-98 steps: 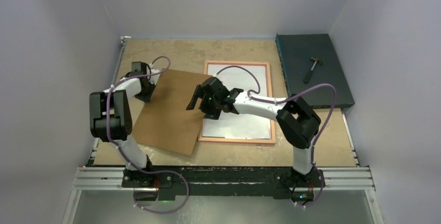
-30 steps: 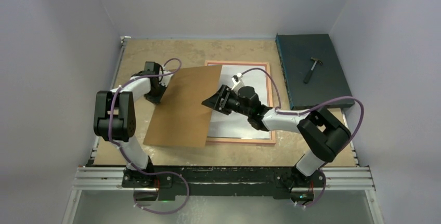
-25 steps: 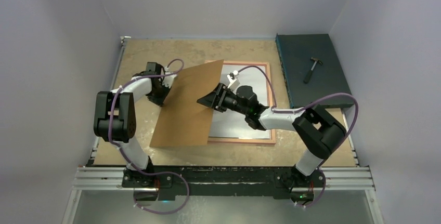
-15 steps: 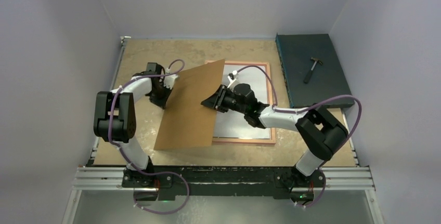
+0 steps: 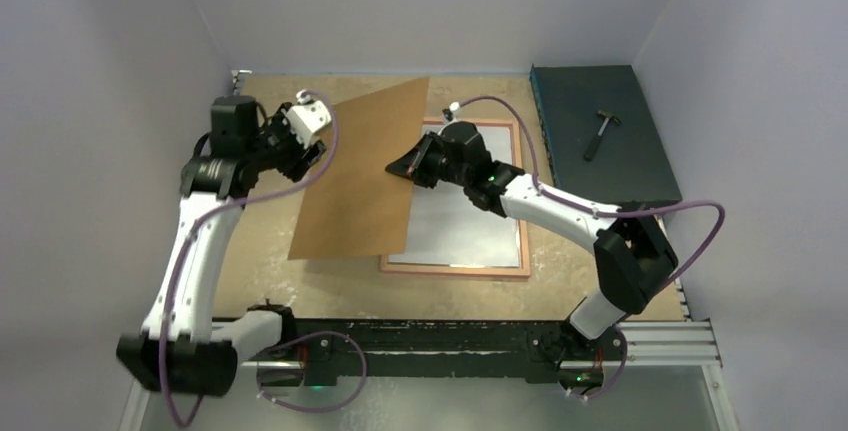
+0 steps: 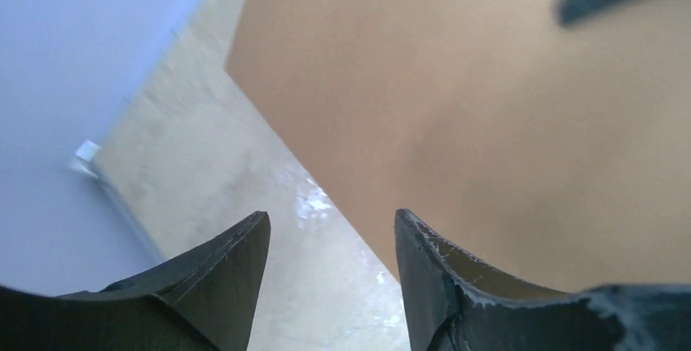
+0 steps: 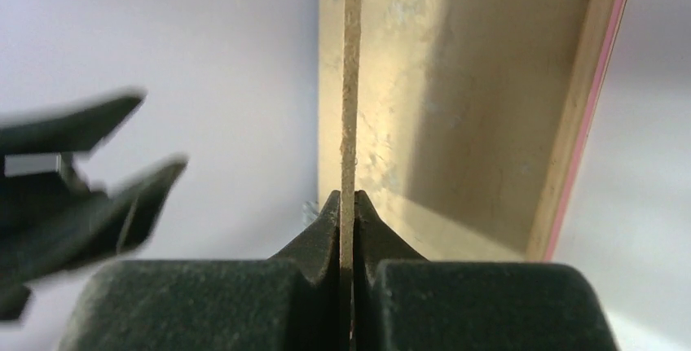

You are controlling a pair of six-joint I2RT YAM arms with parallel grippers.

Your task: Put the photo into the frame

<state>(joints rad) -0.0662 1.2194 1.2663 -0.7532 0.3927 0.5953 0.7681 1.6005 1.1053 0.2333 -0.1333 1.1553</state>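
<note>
From above, the thin-railed rectangular pink frame [image 5: 455, 269] lies flat on the sandy worktop [image 5: 330, 291]. The large paper photo [image 5: 465, 231] sits inside its rails with the plain white back up. The flat brown rectangular backing board [image 5: 365, 171] stands tilted over the frame's left rail, and the right hand [image 5: 405, 166] grasps the board edge nearest the frame. The left hand [image 5: 303, 151] hovers off the board's far edge, away from the frame. Whether the board's lower edge rests on the worktop cannot be told. In the left wrist view the left hand [image 6: 330, 217] is released, its fingers parted around nothing, with the board [image 6: 489, 123] just beyond them and bare worktop [image 6: 244, 180] below. In the right wrist view the right hand [image 7: 346, 200] is clenched on the board [image 7: 350, 82], seen edge-on, with a frame rail [image 7: 580, 123] beside it. The photo looks already placed, so the step in hand is probably closing the frame with the board. The next move calls for swinging the board over the frame, squaring it to the rails and lowering it flat without shifting the photo. With only one hand gripping it, the board may swing.
</note>
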